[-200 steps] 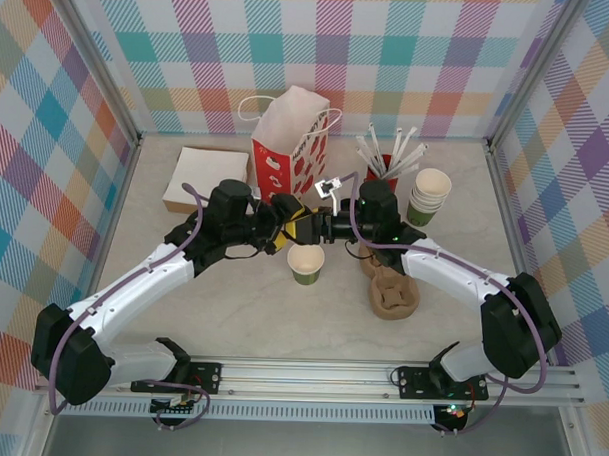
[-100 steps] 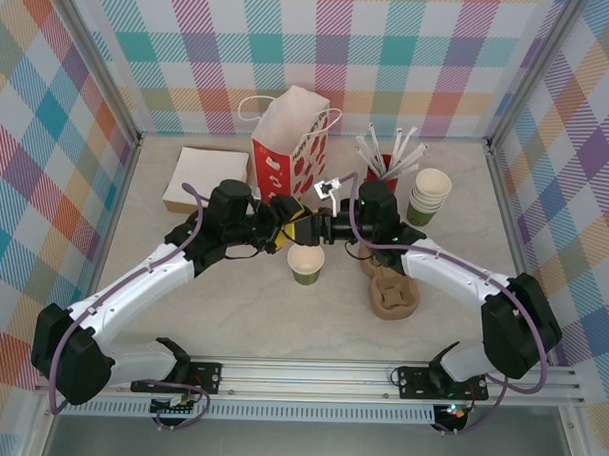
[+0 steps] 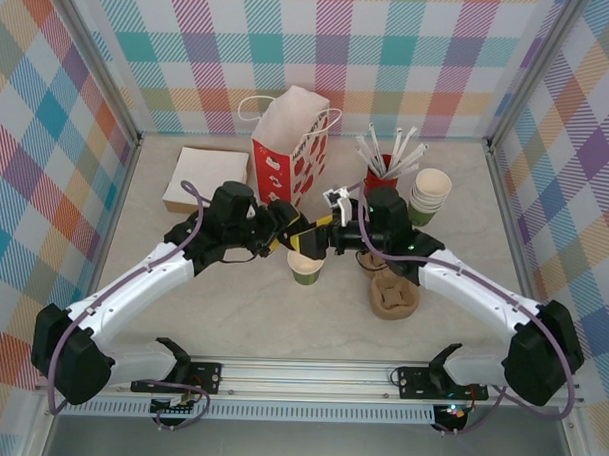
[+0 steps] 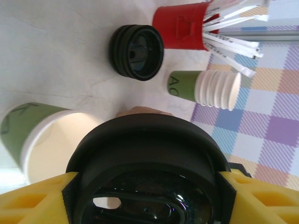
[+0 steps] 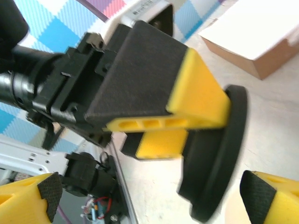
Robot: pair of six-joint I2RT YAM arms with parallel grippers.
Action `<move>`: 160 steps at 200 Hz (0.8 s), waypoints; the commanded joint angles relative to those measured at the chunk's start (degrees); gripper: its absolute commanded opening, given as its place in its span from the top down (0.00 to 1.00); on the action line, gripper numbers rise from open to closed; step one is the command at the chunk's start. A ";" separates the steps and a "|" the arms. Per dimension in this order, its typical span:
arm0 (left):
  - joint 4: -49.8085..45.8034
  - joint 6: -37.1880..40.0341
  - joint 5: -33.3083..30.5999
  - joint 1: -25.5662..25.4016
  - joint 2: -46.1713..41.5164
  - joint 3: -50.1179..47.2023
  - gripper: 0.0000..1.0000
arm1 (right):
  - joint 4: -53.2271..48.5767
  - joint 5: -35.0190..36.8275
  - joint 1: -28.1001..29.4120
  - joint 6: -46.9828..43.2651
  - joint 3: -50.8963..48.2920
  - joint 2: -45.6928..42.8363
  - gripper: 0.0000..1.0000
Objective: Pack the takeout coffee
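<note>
The left gripper (image 4: 149,205) clamped the black lid (image 4: 149,154), the green cup (image 3: 305,265) just at its 6 o'clock, while the right gripper (image 5: 153,190) gaped apart.

At the bottom of the frame the left gripper (image 4: 149,207) is clamping a black lid (image 4: 147,149); an open green cup (image 4: 37,135) is standing at lower left.

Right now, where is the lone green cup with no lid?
In the top view the open green cup stands mid-table, in front of the red paper bag, beside the left gripper, which holds a black lid.
</note>
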 commanded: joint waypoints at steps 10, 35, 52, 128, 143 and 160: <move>-11.15 7.84 -3.86 -0.15 0.53 4.42 0.31 | -15.95 9.96 -0.65 -5.80 -0.31 -5.77 0.00; -17.09 13.80 -4.02 -0.37 2.37 7.29 0.33 | -31.00 22.70 -1.66 -6.69 3.22 -7.06 0.00; -19.74 16.94 -3.31 -0.90 4.31 9.36 0.35 | -39.15 31.40 -1.92 -6.64 5.73 -6.41 0.00; -29.03 25.70 -3.96 -6.60 17.44 21.13 0.40 | -50.74 44.89 -3.52 -0.98 8.88 -2.73 0.00; -31.16 26.79 -5.70 -7.13 19.44 23.13 0.41 | -51.55 45.92 -3.50 -0.51 9.29 -2.09 0.00; -32.32 27.36 -6.76 -7.36 21.28 24.61 0.41 | -52.36 46.88 -3.56 -0.32 9.51 -1.85 0.00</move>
